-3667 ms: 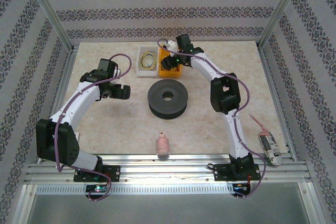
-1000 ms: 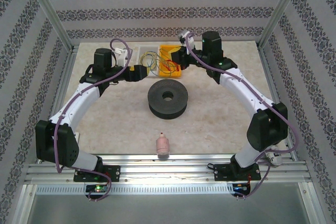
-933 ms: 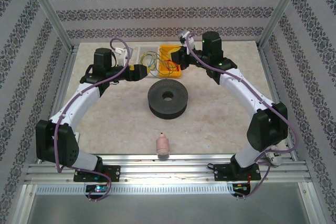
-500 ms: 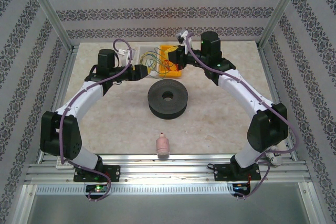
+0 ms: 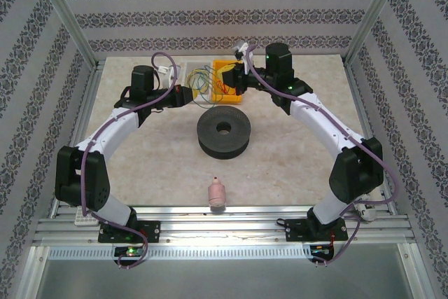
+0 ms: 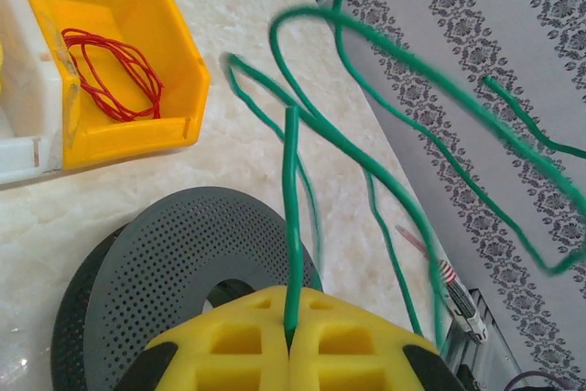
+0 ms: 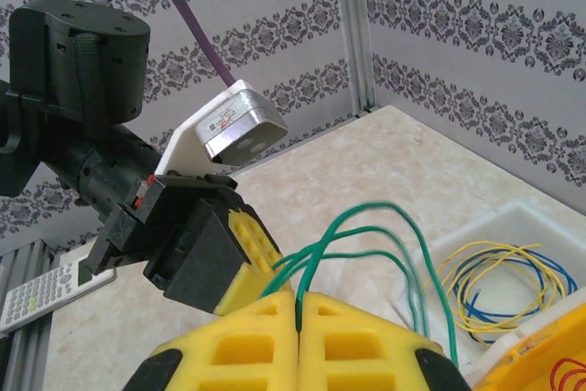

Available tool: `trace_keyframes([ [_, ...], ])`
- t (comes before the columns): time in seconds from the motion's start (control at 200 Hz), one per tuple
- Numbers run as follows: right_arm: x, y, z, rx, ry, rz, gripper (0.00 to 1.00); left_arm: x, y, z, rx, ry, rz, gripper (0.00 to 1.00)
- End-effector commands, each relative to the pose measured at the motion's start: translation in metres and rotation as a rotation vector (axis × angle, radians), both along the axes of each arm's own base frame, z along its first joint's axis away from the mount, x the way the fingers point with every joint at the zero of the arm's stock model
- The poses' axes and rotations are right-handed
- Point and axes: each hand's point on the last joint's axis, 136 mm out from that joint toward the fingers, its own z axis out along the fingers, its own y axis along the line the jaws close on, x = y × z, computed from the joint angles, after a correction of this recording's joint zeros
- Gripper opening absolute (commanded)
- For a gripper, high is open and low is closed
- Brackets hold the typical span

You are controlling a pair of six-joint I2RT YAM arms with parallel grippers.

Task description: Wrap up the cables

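The thin green cable [image 6: 291, 180] is pinched at one end between the yellow foam-padded left fingers [image 6: 275, 327]. They are pressed fully together, with the strand trapped in the seam. The same cable is clamped by the yellow-padded right fingers [image 7: 288, 318], likewise closed tight on it.

Both sets of fingers are held above the far part of the marbled desk [image 5: 280, 166], facing each other and just apart. The cable arches in loose loops between and around them. It appears to be gripped at two points so that the limp strand can be controlled and drawn out rather than left to tangle.

The black perforated spool [image 5: 223, 131] is seen lying flat in the middle of the desk, just on the near side of the fingers. It is handily placed for winding, but no strand is seen on it and the wrap is not yet begun.

A bundle of red cables [image 6: 110, 70] is seen coiled in the yellow plastic bin [image 6: 137, 6] at the far edge. Yellow and blue cables [image 7: 494, 276] are kept in the white tray [image 7: 526, 212] just left of it, sorted and out of the way.

The next move is judged to need the slack taken up and the hands drawn wide apart to stretch the cable out above the desk. A snag in the loops, or a slip from the foam, is to be watched for.
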Motion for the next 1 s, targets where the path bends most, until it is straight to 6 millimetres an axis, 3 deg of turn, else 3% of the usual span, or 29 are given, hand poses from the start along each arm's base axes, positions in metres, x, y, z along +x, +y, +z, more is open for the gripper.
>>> trace_keyframes([
  [0.0,0.009,-0.026,0.005,-0.004,-0.03,-0.058,0.0,0.004,0.019,0.013,0.022,-0.028,0.053,0.0],
  [0.18,0.048,-0.087,-0.015,-0.092,0.0,-0.261,0.0,0.003,0.072,0.017,0.098,-0.014,0.2,0.0],
  [0.34,0.079,-0.151,-0.044,-0.221,0.05,-0.483,0.0,0.002,0.125,0.039,0.111,-0.023,0.349,0.0],
  [0.45,0.093,-0.198,-0.056,-0.279,0.075,-0.625,0.0,-0.005,0.157,0.066,0.22,-0.043,0.447,0.0],
  [0.595,0.105,-0.259,-0.069,-0.361,0.108,-0.785,0.0,-0.022,0.214,0.108,0.454,-0.068,0.613,0.0],
  [0.729,0.118,-0.31,-0.09,-0.452,0.157,-0.909,0.0,-0.036,0.262,0.157,0.459,-0.124,0.751,0.0],
  [0.849,0.128,-0.342,-0.11,-0.512,0.198,-0.983,0.0,-0.043,0.294,0.194,0.412,-0.182,0.843,0.0],
  [0.994,0.135,-0.36,-0.128,-0.523,0.242,-1.01,0.0,-0.042,0.317,0.222,0.385,-0.222,0.895,0.0],
])
